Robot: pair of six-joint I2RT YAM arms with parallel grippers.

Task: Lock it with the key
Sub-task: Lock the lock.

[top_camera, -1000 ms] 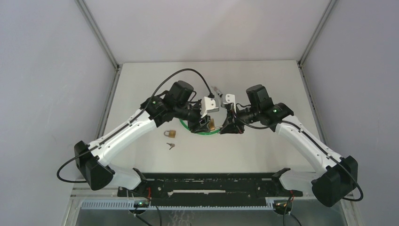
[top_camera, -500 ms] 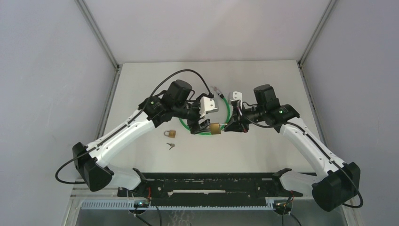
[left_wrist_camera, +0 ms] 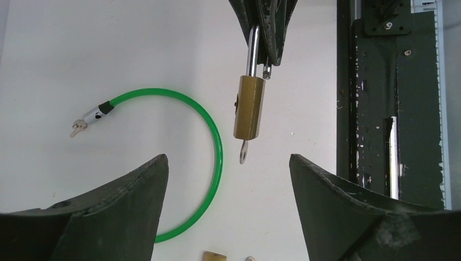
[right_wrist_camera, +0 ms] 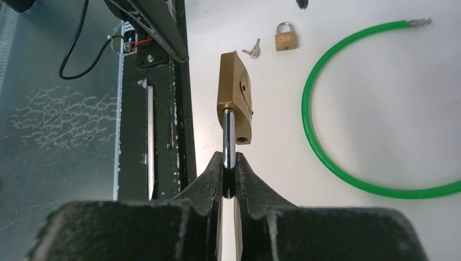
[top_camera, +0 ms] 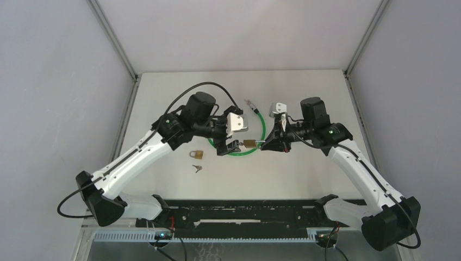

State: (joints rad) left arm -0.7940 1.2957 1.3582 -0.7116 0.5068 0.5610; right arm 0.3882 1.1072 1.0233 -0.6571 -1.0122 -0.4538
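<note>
Padlock shackle [right_wrist_camera: 230, 136] inside right pincer [right_wrist_camera: 229, 163]

Bare table [top_camera: 304, 89] stretches to the far wall [top_camera: 239, 32], while the held padlock [left_wrist_camera: 249, 106], green cable loop [left_wrist_camera: 219, 147], small padlock [right_wrist_camera: 286, 37] and keys [right_wrist_camera: 251, 50] crowd the middle.

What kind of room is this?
Probably a robot test booth in a lab: plain grey walls box in a white table, the left arm and right arm are mounted at a black rail, and a small padlock and green cable lie out for practice.
</note>
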